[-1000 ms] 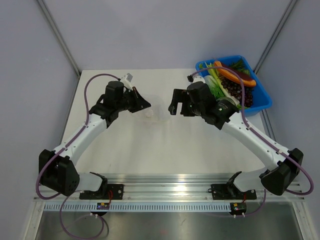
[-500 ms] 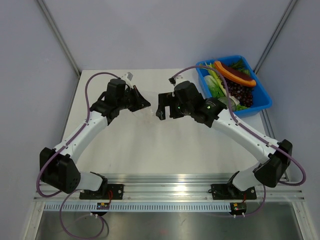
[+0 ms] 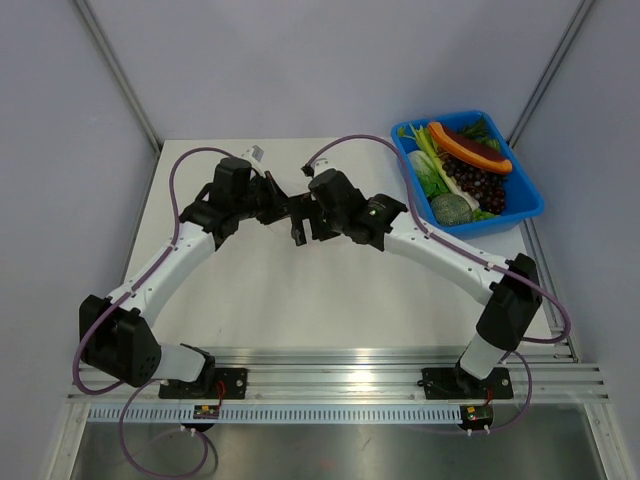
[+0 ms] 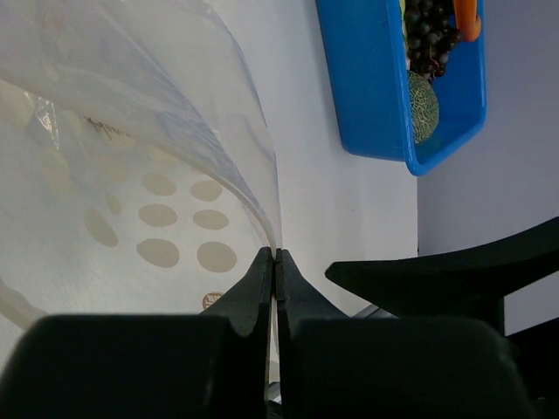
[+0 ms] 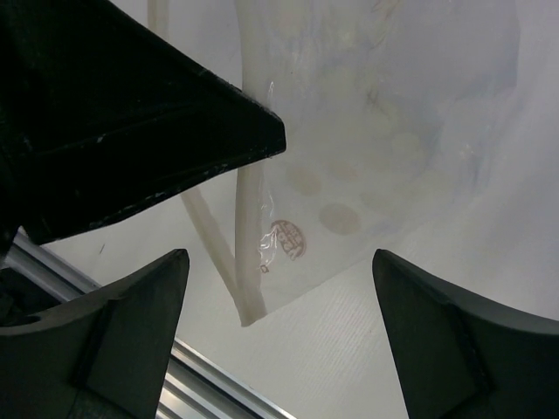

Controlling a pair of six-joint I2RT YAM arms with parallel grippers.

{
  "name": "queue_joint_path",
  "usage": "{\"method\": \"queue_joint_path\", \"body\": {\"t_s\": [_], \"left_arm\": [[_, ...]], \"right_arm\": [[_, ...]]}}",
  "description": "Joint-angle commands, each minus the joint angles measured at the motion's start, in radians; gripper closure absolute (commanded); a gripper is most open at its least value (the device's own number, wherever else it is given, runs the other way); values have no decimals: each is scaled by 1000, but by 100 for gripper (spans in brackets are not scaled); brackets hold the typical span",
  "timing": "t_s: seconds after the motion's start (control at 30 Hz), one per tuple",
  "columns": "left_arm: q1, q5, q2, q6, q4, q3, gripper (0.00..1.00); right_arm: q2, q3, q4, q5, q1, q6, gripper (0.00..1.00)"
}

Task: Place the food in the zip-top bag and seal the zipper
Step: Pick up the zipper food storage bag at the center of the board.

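Clear bag (image 4: 157, 218) pinched in left tool (image 4: 275, 262); right tool (image 5: 276, 266) spread, apparently alongside.

The clear crinkly plastic pouch printed with beige round dots (image 4: 131, 175) billows up, one edge pinched in the left gripper (image 4: 275, 259). Its pale press-seal strip (image 5: 250, 236) shows as two bands diverging from a corner. The long orange and dark red piece (image 3: 470, 147) and the white-stalked green leek (image 3: 428, 165) lie in the blue plastic bin (image 3: 520, 215).
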Motion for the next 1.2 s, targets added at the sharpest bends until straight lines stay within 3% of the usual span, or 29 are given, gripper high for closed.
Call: {"method": "queue_joint_path", "body": {"t_s": [0.0, 0.13, 0.23, 0.27, 0.37, 0.43, 0.47, 0.5, 0.53, 0.57, 0.6, 0.77, 0.8, 0.87, 1.03, 1.13, 1.17], "left_arm": [[-3, 7, -3, -15, 34, 51, 100], [-3, 15, -3, -14, 33, 51, 100], [-3, 26, -3, -9, 30, 51, 100], [-3, 30, -5, -3, 36, 48, 100], [-1, 53, -9, 11, 48, 44, 100], [-1, 96, -13, 17, 86, 34, 100], [-1, 123, -9, 19, 99, 37, 79], [0, 180, 0, 16, 118, 43, 64], [0, 199, 0, 14, 129, 53, 49], [-1, 214, 0, 8, 137, 56, 21], [-1, 223, -9, 13, 128, 60, 17], [20, 147, -71, 83, -19, 125, 23], [34, 191, -89, 69, 0, 113, 30], [68, 223, -143, 17, 66, 64, 35], [95, 103, -169, 2, -10, 33, 44], [99, 35, -149, -38, -48, 10, 36], [99, 27, -141, -44, -45, 5, 29]], "right_arm": [[26, 52, 54, 69, 18, -22, 8], [47, 52, 82, 145, 16, -4, 22], [55, 50, 100, 175, 18, 16, 38], [60, 58, 97, 181, 18, 30, 48], [64, 60, 103, 193, 18, 47, 65], [66, 63, 105, 211, 16, 59, 85], [66, 66, 99, 218, 16, 76, 93], [66, 67, 96, 231, 16, 87, 100], [67, 67, 88, 256, 15, 101, 100], [67, 69, 83, 265, 10, 133, 100], [66, 67, 76, 256, -7, 150, 100], [32, 21, 99, 187, -54, 219, 100], [21, 8, 120, 188, -56, 220, 100], [4, -8, 126, 188, -59, 230, 100], [-12, -9, 128, 175, -59, 242, 100], [-22, -22, 137, 152, -59, 243, 100], [-23, -29, 140, 149, -59, 248, 100]]}}
